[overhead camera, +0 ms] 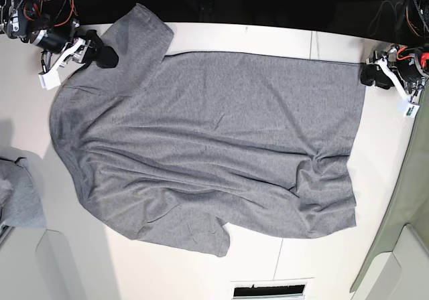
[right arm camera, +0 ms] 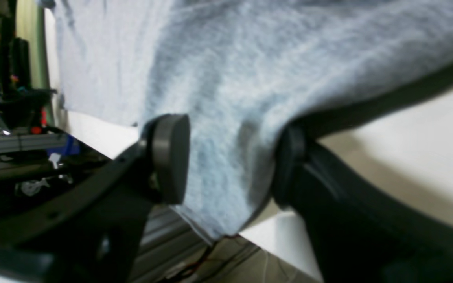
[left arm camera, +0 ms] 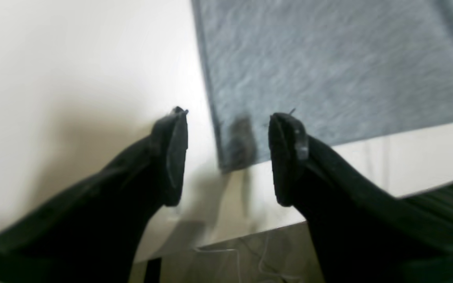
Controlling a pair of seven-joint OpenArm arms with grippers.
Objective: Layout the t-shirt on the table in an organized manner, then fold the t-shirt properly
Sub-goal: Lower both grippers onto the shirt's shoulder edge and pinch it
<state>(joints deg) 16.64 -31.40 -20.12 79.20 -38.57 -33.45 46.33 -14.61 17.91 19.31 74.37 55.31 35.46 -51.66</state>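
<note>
Left gripper [left arm camera: 228,157] first: jaws spread wide, nothing between them, hanging just off the hem corner of the t-shirt [left arm camera: 328,70] near the table [left arm camera: 73,59] edge. In the base view it sits at the far right, right beside that same corner.

Over to the right gripper [right arm camera: 230,157]: its pads stand apart too, with grey cloth draped loosely between them at the sleeve end. The cloth hangs slack and does not look pinched.

Now the t-shirt [overhead camera: 208,146] itself: it lies spread across the white tabletop, collar end towards the right arm, hem towards the left. One sleeve flops up at the far edge, and there is rumpling near the lower hem corner.

Handling, as I judge it: a soft, light knit, limp, likely to sag and bunch wherever it is unsupported. Best holds look like the corners, hem, and shoulder seams, pinched through both layers.

Labels? No logo, tag, or writing can be made out in any view.

A scrap of grey cloth [overhead camera: 17,193] sits at the left edge.
</note>
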